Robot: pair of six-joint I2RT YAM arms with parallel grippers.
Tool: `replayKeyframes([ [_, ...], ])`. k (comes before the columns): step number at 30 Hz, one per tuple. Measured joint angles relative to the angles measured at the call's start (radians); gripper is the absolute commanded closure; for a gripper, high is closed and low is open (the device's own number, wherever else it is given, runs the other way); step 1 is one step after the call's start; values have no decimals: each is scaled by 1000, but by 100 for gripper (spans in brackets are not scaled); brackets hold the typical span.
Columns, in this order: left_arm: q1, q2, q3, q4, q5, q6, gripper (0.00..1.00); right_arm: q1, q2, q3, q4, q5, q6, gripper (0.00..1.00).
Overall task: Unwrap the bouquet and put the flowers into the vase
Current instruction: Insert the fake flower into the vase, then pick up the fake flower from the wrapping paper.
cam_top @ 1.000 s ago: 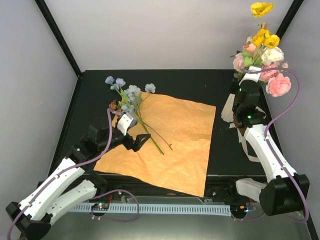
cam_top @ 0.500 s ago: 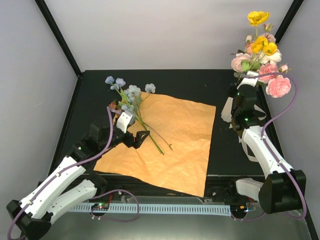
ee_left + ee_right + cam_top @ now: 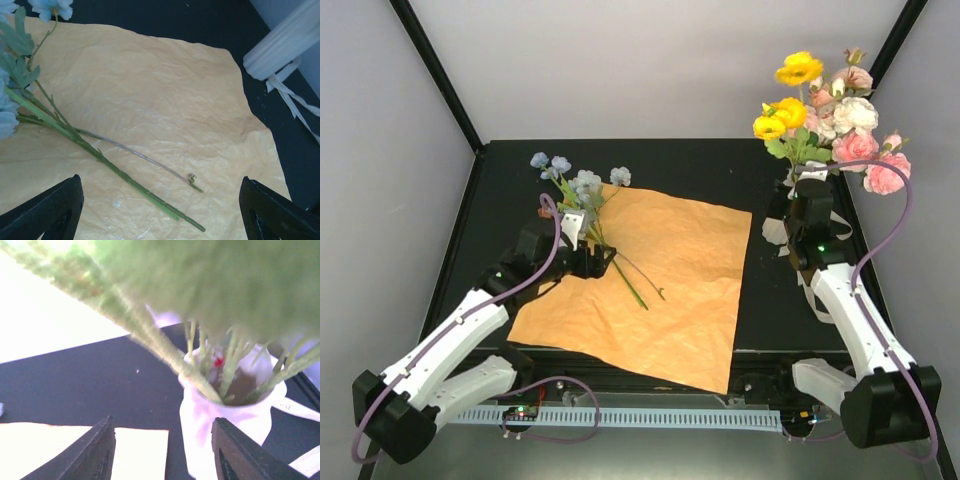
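I'm looking down on a black table [image 3: 700,170] boxed in by pale walls, with black frame posts running up at the upper left and upper right of the overhead view. The orange paper [image 3: 670,290] lies flat and unfolded across the middle of the table, creased, with one corner reaching the near edge.

The pale blue flowers [image 3: 575,185] rest on the upper left part of the sheet. Their blooms spill past its far edge onto the table and their green stems [image 3: 100,157] run diagonally down across the paper.

The left gripper [image 3: 160,210] hovers well above that part of the sheet. Its jaws are spread wide and hold nothing. In the left wrist view the stem ends lie on the paper between the two black fingertips [image 3: 50,207].

In the upper right of the overhead view, the yellow, pink and cream flowers [image 3: 830,110] stand up above the right arm. The right wrist view shows their stems down inside the white vase [image 3: 200,440].

The right gripper [image 3: 162,450] sits just in front of the vase. Its jaws are parted and I see nothing clamped between them.

A blurred green leaf fills the top of that view. The cream ribbon [image 3: 292,97] lies loose on the table beside the vase's base.
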Motion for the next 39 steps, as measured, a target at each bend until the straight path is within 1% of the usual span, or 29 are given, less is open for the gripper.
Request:
replayKeyframes([
  [4,34,22,-8,44,0,-54,17,0,-75,0,-92,-80,52,41],
  [10,106,76,-95,171,-10,-161,31,22,-161,-5,-163,-230,108,41],
  [14,134,163,-141,242,-1,-223,40,56,-213,-53,-189,-316,137,41],
  [17,135,246,-141,280,20,-244,44,89,-253,-94,-198,-365,156,42],
  [21,136,362,-143,333,37,-260,51,145,-292,-137,-196,-396,174,44],
  [25,140,445,-153,407,56,-266,57,195,-295,-146,-196,-394,187,46],
  [30,141,487,-159,484,84,-279,57,243,-278,-148,-190,-390,188,46],
  [33,141,493,-170,520,82,-284,60,266,-261,-148,-185,-390,189,46],
  [39,157,550,-196,584,106,-292,56,358,-244,-154,-149,-404,192,46],
])
